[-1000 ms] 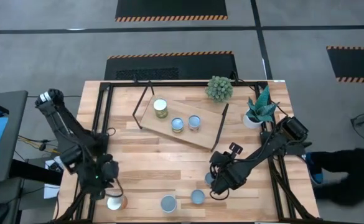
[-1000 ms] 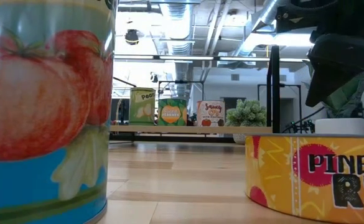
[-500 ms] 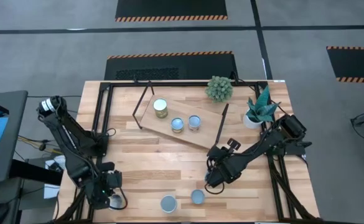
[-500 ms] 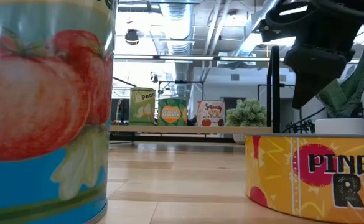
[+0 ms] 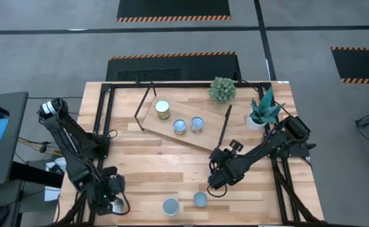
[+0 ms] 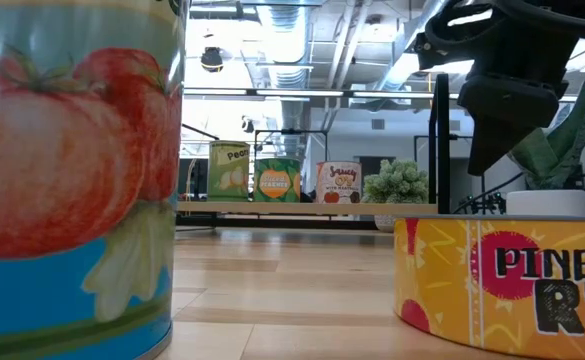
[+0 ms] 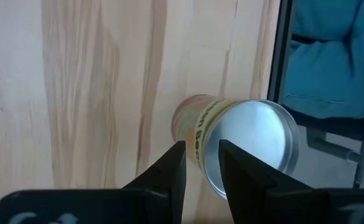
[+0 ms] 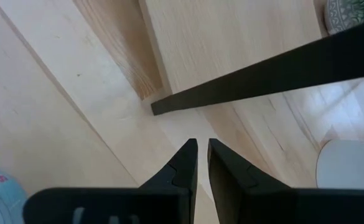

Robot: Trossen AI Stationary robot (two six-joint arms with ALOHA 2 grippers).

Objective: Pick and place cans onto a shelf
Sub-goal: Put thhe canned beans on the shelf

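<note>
Three cans (image 5: 163,108) (image 5: 180,126) (image 5: 197,123) stand on the light wood shelf (image 5: 190,140). Two more cans (image 5: 171,205) (image 5: 200,200) stand on the table near its front edge. My left gripper (image 5: 110,200) hangs over a can with a silvery top and orange-tan side (image 7: 250,143) at the near left corner. Its fingers (image 7: 172,171) are a narrow gap apart, in front of the can's rim. My right gripper (image 5: 222,153) is slightly open and empty, low over the table by the shelf's near right leg (image 8: 275,74).
A round green plant (image 5: 222,89) and a white pot with a leafy plant (image 5: 258,118) stand at the far right. In the low view a tomato can (image 6: 72,170) and a pineapple can (image 6: 502,285) fill the foreground. The black frame rails (image 5: 102,120) run along the table's sides.
My left gripper has gone toward the table's near edge and now covers the can at the near left corner. My right gripper has shifted a little toward the table's left and then kept still. No can has moved.
</note>
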